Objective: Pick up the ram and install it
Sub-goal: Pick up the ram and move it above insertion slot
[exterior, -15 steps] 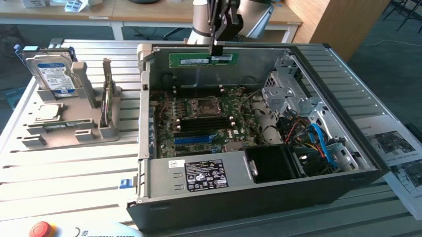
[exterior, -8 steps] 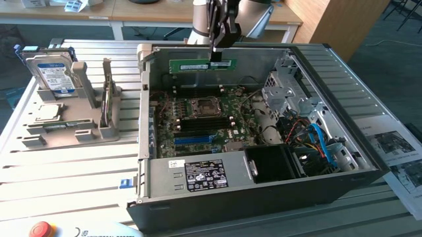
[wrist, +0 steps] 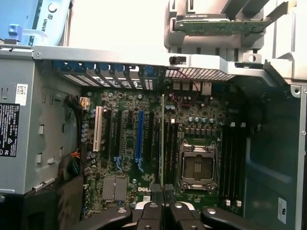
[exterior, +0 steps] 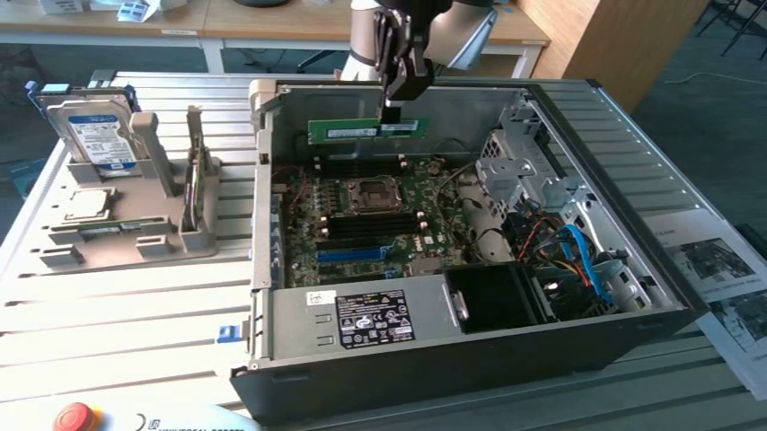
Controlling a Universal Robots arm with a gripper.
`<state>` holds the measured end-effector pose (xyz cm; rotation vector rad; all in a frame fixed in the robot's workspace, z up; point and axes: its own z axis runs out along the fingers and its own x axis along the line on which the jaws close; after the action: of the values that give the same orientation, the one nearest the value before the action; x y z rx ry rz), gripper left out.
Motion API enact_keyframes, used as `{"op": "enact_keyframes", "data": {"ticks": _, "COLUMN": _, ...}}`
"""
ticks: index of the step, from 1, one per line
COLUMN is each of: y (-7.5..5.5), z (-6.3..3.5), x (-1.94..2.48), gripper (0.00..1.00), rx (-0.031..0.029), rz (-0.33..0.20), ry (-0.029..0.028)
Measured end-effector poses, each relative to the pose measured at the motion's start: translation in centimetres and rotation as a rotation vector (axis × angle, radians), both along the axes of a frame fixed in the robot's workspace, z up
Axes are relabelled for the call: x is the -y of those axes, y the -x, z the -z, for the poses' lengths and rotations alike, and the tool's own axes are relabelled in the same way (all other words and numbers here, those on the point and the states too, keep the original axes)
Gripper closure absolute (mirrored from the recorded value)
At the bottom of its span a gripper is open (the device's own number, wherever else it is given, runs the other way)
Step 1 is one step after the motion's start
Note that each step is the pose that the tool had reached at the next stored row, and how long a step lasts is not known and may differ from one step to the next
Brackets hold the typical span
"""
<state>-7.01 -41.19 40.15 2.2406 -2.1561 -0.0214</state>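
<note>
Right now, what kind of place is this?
Probably a robotics lab or workshop bench set up for PC assembly: an open computer case on a slatted metal table, a grey parts fixture holding a hard drive, and wooden desks behind.

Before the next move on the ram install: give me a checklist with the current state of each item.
1. Grip: gripper shut on the ram, holding it by its upper edge: ok.
2. Ram hangs clear above the motherboard, not seated: ok.
3. Ram roughly level in the exterior view: ok.
4. Ram runs parallel to the memory slots in the wrist view: ok.
5. Ram exactly over one slot: cannot tell.
6. Blue cables lie away from the slots: ok.
</note>
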Motion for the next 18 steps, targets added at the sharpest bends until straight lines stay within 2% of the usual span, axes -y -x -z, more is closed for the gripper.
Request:
{"op": "enact_keyframes", "data": {"ticks": 3, "y": 0.0, "z": 0.52, "x": 0.0, "gripper": 0.89, "rx": 0.0001, "rz": 0.0, "ry": -0.0002}}
{"op": "enact_keyframes", "data": {"ticks": 8, "y": 0.0, "z": 0.55, "x": 0.0, "gripper": 0.89, "rx": 0.0, "rz": 0.0, "ry": -0.0002}}
{"op": "enact_keyframes", "data": {"ticks": 11, "y": 0.0, "z": 0.58, "x": 0.02, "gripper": 0.89, "rx": 0.0029, "rz": 0.0, "ry": -0.0051}}
{"op": "enact_keyframes", "data": {"ticks": 16, "y": 0.0, "z": 0.58, "x": 0.03, "gripper": 0.89, "rx": 0.0031, "rz": 0.0, "ry": -0.0058}}
{"op": "enact_keyframes", "data": {"ticks": 18, "y": 0.0, "z": 0.86, "x": 0.03, "gripper": 0.89, "rx": 0.0033, "rz": 0.0, "ry": -0.0061}}
